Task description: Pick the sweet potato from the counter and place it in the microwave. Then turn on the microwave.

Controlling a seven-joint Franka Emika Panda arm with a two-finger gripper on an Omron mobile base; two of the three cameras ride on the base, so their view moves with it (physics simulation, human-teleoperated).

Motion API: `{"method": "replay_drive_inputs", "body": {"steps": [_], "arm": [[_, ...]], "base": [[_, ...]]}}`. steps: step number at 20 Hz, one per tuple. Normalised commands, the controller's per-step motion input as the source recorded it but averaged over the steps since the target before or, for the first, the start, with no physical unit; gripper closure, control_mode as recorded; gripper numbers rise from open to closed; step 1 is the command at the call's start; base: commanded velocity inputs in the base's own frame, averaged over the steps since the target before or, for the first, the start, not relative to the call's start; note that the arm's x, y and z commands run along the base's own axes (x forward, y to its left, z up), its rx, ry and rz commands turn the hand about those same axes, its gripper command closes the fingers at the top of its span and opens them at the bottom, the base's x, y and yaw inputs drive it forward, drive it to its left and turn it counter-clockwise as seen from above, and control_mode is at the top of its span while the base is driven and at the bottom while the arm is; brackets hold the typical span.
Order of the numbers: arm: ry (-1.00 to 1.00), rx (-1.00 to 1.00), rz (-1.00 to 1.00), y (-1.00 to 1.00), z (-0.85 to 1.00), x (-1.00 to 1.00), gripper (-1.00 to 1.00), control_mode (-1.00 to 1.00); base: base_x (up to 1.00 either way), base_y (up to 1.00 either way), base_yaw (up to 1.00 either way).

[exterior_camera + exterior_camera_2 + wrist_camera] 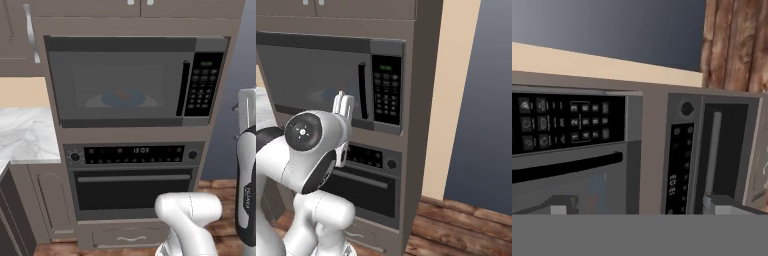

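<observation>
The microwave [135,82] has its dark glass door shut. Through the glass a small reddish-orange sweet potato [121,93] lies on a round blue plate [125,99] inside. The black keypad [202,85] is at the door's right, beside the dark vertical door handle [183,89]. My gripper [343,104] hovers in front of the door near the handle [361,90], fingers pointing forward. In the rolled hand view the gripper [641,206] is open with nothing between its fingertips [559,205], facing the keypad [562,122] and handle [567,167]. The white marble counter [25,135] is at the left.
An oven [132,180] with knobs and a clock display sits directly under the microwave, with a drawer [130,234] below. Brown cabinets frame both. A grey wall [481,100] and wooden floor [461,225] lie to the right. My white arm [306,150] rises in front of the oven.
</observation>
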Motion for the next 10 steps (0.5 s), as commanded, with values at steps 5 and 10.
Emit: {"method": "replay_drive_inputs", "body": {"steps": [5,10], "arm": [[-0.09,0.0,0.06,-0.08,-0.07,0.0,-1.0,-1.0],[0.0,0.0,0.05,-0.11,-0.06,0.04,-1.0,-1.0]], "base": [[0.0,0.0,0.0],[0.0,0.0,0.0]]}}
